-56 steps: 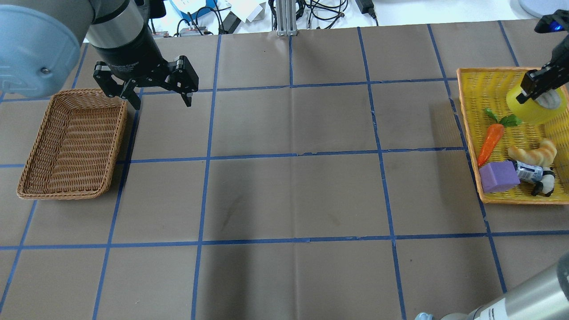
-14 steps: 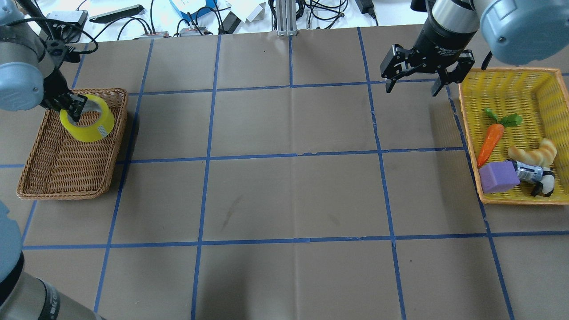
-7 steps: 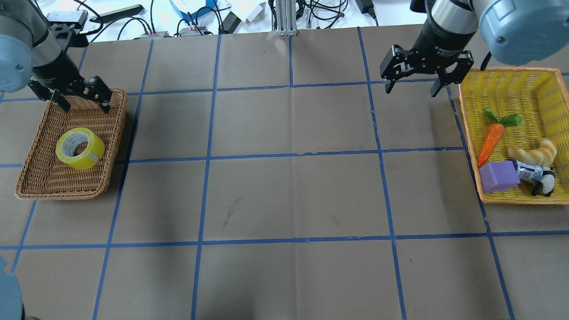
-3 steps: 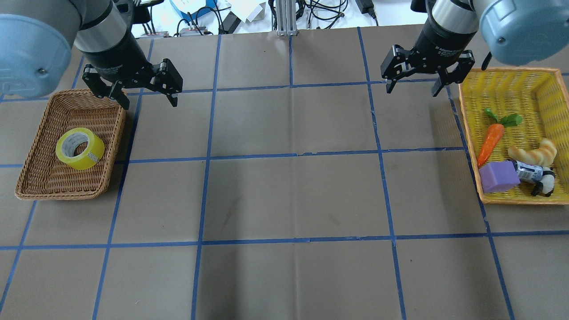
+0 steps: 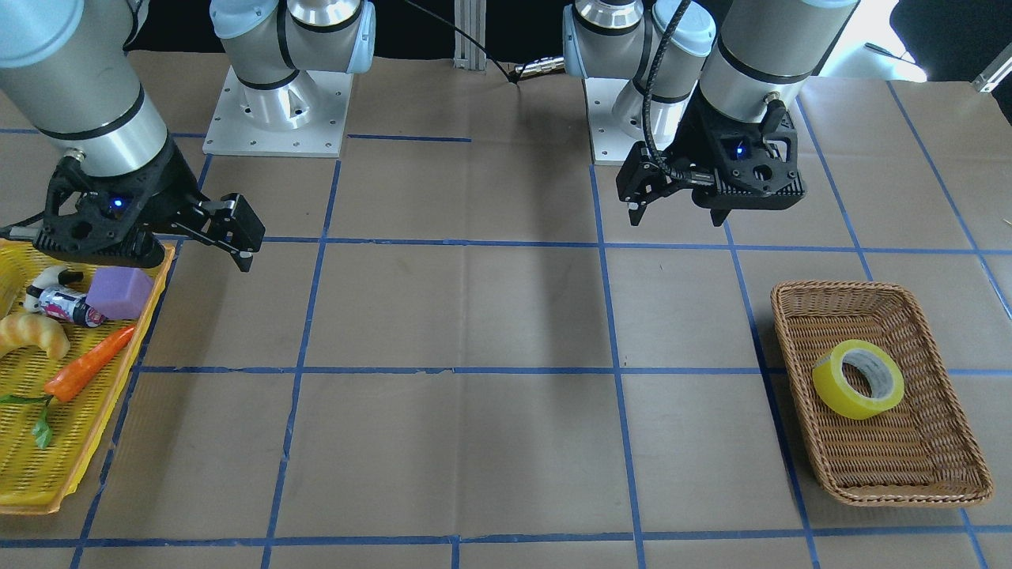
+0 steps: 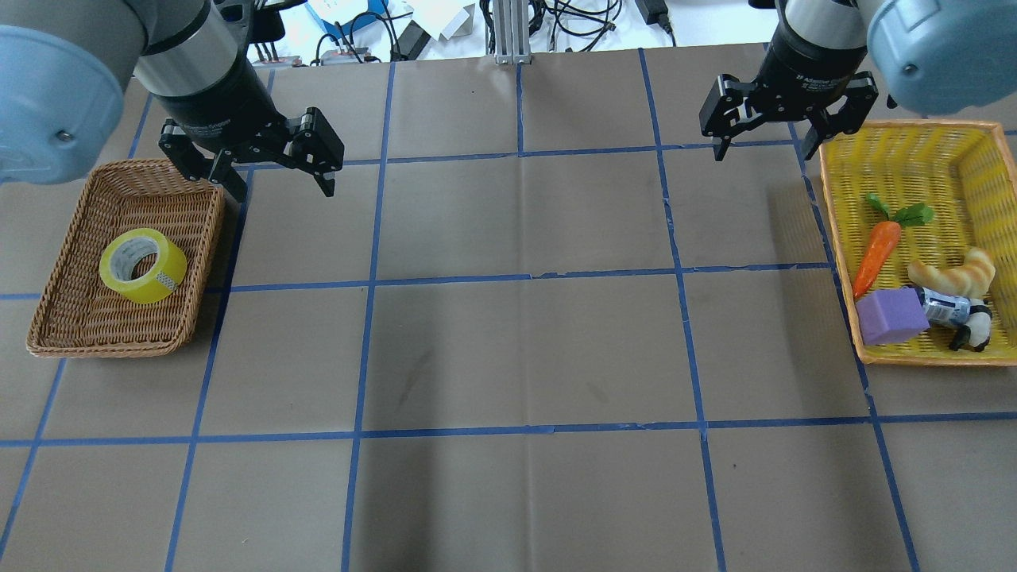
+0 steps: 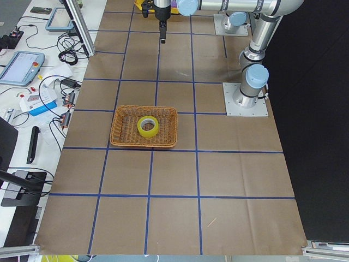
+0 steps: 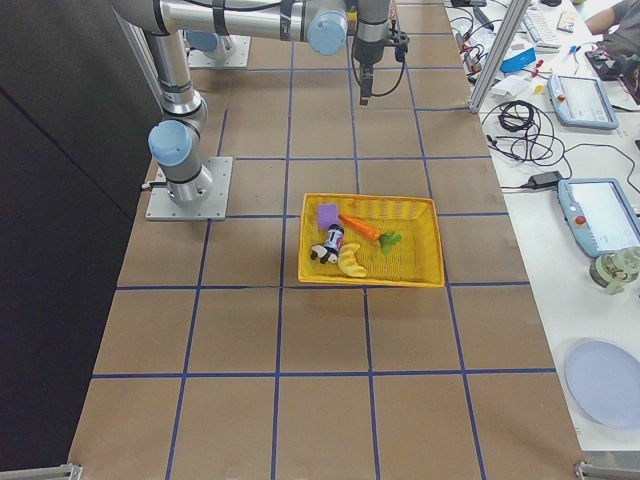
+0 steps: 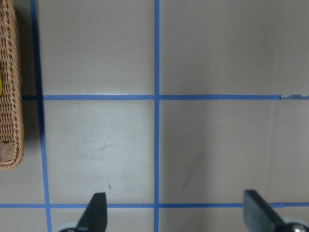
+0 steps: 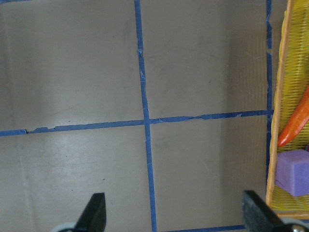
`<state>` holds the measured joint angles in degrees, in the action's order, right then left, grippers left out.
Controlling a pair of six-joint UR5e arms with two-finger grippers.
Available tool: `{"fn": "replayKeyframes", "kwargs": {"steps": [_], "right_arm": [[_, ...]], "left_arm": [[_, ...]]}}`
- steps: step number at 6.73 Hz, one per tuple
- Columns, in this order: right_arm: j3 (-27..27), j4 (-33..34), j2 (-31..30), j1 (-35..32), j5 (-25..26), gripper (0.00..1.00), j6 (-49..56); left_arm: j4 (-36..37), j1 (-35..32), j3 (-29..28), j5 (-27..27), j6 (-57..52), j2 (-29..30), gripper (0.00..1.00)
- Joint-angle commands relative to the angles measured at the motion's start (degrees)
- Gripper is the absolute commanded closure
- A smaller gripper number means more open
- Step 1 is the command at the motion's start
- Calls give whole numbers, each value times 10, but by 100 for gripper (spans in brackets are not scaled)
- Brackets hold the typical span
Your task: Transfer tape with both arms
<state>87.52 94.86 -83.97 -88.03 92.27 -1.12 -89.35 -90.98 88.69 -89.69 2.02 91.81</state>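
The yellow tape roll lies on its side in the brown wicker basket at the table's left, and nothing is touching it. It also shows in the front view and the left side view. My left gripper is open and empty. It hovers just right of the basket's far right corner, above bare table. My right gripper is open and empty. It hovers just left of the yellow tray's far left corner.
The yellow tray holds a carrot, a croissant, a purple block and a small bottle with a toy. Blue tape lines grid the brown table. Cables and devices lie beyond the far edge.
The tape went from the right gripper in the yellow tray to the left gripper, which let it go in the wicker basket. The left gripper then rose and moved right; the right gripper shifted slightly right.
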Motion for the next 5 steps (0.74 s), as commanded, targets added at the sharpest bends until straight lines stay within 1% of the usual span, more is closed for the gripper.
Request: {"fn": "replayKeyframes", "kwargs": {"steps": [1, 5], "right_arm": [[3, 0, -9, -22, 16, 0, 0], [5, 0, -7, -27, 17, 0, 1]], "left_arm": [[0, 2, 0, -1, -1, -1, 0], [1, 4, 0, -2, -3, -1, 0]]}}
